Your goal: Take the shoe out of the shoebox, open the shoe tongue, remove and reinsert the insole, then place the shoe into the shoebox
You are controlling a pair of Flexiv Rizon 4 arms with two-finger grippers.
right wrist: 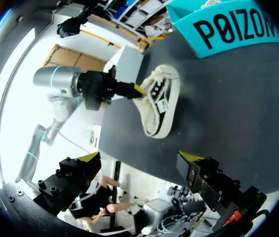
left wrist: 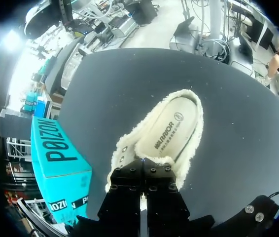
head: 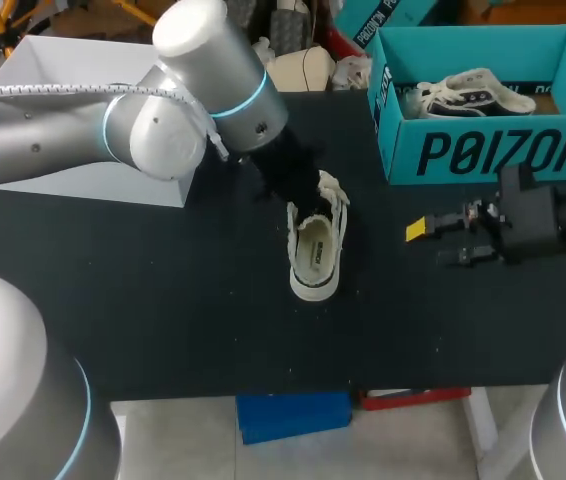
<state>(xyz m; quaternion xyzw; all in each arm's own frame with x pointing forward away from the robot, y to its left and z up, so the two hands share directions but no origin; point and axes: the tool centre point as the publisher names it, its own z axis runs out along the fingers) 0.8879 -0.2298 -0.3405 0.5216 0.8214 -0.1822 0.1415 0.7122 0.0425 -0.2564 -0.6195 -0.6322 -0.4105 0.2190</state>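
A cream low shoe [head: 316, 250] with a fleecy lining lies on the black table [head: 143, 290], its white insole [left wrist: 171, 131] showing inside. My left gripper [left wrist: 142, 165] is at the shoe's lace end, its fingers pressed together on the tongue at the front of the opening. From the right wrist view, the left gripper [right wrist: 137, 90] meets the top of the shoe [right wrist: 159, 106]. My right gripper [head: 433, 243] hangs open to the shoe's right, apart from it, nothing between its fingers [right wrist: 191, 157]. The teal shoebox [head: 483, 150] stands at the back right.
A second, dark-and-white shoe [head: 473, 92] lies inside the shoebox. A white box [head: 33, 60] stands at the back left under my left arm. Black tabletop lies between the shoe and the front edge.
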